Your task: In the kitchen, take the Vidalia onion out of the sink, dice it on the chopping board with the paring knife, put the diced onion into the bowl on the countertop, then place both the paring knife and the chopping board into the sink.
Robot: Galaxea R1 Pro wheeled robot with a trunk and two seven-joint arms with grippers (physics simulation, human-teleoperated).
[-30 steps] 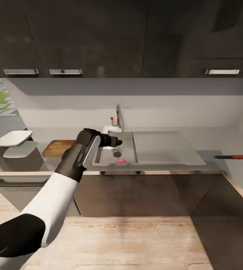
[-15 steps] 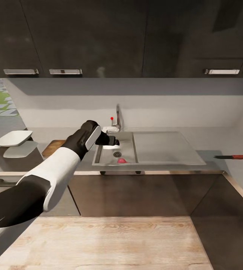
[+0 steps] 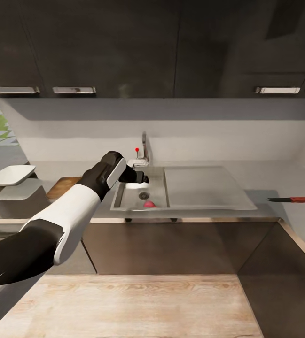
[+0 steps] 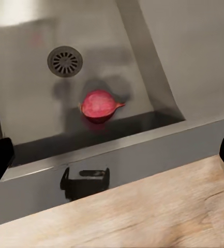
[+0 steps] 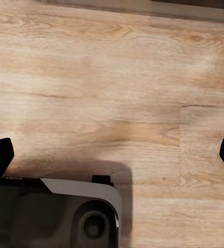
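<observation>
1. The kitchen has dark glossy wall cabinets across the top of the frame, with steel handles, and a pale grey wall below them.
2. A grey glossy worktop runs across the middle of the frame and turns toward the camera at the right edge.
3. The steel sink is set in the worktop at the centre, with a flat drainboard to its right and a chrome tap with a red knob behind it.
4. The Vidalia onion lies inside the basin, near its front wall, close to the round drain.
5. The left claw hovers over the basin with its fingers spread wide, holding nothing.
6. The right claw is also opened wide, above the light wood floor.
7. The paring knife lies on the worktop at the right edge.
8. The chopping board lies left of the sink, and the white bowl is at the far left.
</observation>
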